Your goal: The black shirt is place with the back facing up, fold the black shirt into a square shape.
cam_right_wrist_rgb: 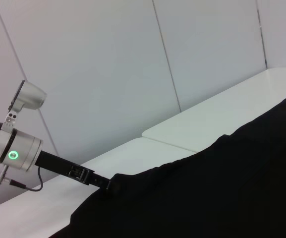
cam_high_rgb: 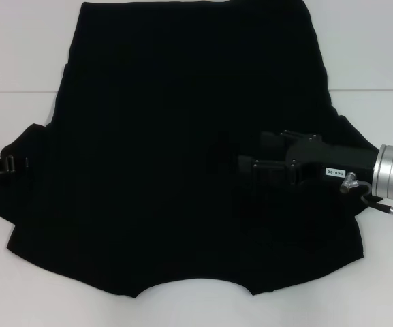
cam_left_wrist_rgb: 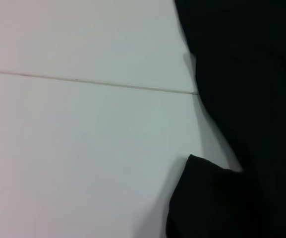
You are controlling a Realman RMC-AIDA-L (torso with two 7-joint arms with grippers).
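Head view: the black shirt (cam_high_rgb: 182, 157) lies spread flat on the white worktop (cam_high_rgb: 19, 54), plain side up, its collar notch toward me and its hem at the far edge, so its long axis runs away from my body. My right tool (cam_high_rgb: 250, 167) reaches in from my right, well over the cloth and pointing across it toward my left; its black fingers merge with the black fabric, so I cannot tell how wide it stands or whether it has hold of anything. My left tool (cam_high_rgb: 9, 163) sits at the shirt's left sleeve edge, low against the cloth; the right wrist view shows it (cam_right_wrist_rgb: 108, 184) meeting the fabric's border, but its opening is likewise not legible. I judge that the coming fold turns on this: each tool is at its own side, and the cloth's midline lies between them.
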